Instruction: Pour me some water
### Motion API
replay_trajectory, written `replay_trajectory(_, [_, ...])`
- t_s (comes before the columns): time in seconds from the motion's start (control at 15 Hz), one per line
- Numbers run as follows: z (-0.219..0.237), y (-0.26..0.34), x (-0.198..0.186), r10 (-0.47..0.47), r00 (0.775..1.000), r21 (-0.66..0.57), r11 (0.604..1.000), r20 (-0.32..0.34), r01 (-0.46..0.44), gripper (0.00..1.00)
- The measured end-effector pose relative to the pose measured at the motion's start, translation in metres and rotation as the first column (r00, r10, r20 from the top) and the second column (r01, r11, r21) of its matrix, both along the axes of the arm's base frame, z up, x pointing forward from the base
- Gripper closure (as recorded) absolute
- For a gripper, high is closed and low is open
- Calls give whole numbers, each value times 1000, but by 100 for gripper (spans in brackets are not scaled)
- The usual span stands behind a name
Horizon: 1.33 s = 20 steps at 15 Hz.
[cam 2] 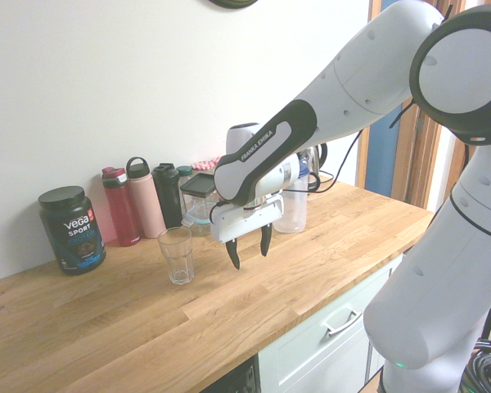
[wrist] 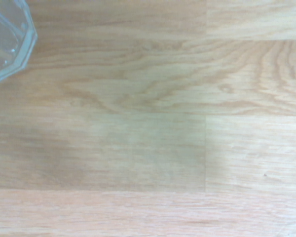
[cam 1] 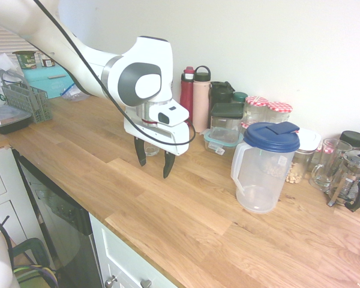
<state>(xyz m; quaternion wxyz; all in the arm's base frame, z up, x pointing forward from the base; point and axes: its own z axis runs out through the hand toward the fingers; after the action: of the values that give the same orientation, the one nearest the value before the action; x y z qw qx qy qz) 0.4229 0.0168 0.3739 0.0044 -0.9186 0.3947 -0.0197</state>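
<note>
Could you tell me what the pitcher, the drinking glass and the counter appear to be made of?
The pitcher looks like cloudy translucent plastic with an opaque dark blue lid, judging by its milky, matte walls. The drinking glass seems to be clear glass, though clear plastic cannot be excluded; it is fully see-through with faceted sides. The counter appears to be jointed wood with a smooth sealed finish, showing grain and plank seams.
</note>
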Motion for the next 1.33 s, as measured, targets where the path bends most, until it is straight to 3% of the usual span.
replay_trajectory(0.2, [8,-3,3,-13,1000,-10,1000,19,13,0])
replay_trajectory(0.47, [84,-9,19,-116,986,-31,992,119,121,0])
replay_trajectory(0.8, [176,-55,21,-301,928,-89,941,219,326,0])
replay_trajectory(1.13, [227,-98,-21,-406,882,-63,900,241,431,0])
replay_trajectory(1.33, [221,-118,-46,-375,889,-45,916,263,400,0])
